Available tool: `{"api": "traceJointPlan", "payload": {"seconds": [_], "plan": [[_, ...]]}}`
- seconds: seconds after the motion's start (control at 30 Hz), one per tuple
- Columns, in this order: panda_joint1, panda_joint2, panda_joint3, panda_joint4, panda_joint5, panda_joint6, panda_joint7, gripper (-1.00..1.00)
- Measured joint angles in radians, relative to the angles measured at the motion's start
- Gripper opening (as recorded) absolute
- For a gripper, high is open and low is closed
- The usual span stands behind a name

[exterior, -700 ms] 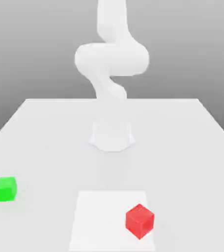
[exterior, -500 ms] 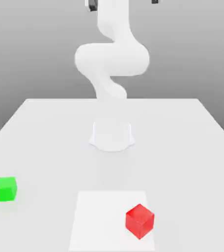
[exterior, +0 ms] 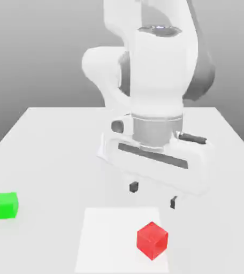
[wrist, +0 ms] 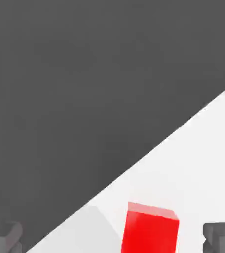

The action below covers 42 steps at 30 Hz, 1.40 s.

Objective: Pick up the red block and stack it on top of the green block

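Above the red block (exterior: 152, 240) hang the fingers (exterior: 134, 187) — spread apart, grasping nothing; green block (exterior: 6, 205) sits well apart on the worktop (exterior: 49, 150).

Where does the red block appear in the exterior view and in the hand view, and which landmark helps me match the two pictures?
Exterior view: the red block sits low, toward the exterior view's right, on the paler square patch of the table.
Hand view: the red block lies between the two dark fingertips.
Shared landmark: the open gripper, hanging apart from the block.
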Motion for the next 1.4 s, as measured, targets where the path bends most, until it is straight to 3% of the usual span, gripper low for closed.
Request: {"api": "traceJointPlan", "payload": {"seconds": [0.2, 0.23, 0.47, 0.67, 0.83, 1.1, 1.3, 1.33, 1.4], "plan": [[0.066, 0.219, -0.075, 0.000, -0.093, 0.153, 0.146, 0.00], [0.080, 0.255, -0.093, 0.006, -0.108, 0.183, 0.158, -1.00], [0.084, 0.264, -0.097, 0.007, -0.112, 0.193, 0.161, -1.00], [0.032, 0.085, -0.055, -0.022, -0.019, 0.044, 0.092, -1.00], [-0.123, 0.035, -0.190, -0.030, 0.010, 0.005, 0.066, -1.00], [-0.523, -0.032, -0.392, -0.034, 0.051, -0.058, 0.027, -1.00], [-0.571, 0.130, -0.360, -0.026, 0.122, 0.095, -0.026, -1.00], [-0.575, 0.148, -0.355, -0.026, 0.130, 0.112, -0.031, 1.00], [-0.575, 0.148, -0.355, -0.026, 0.130, 0.112, -0.031, 1.00]]}}
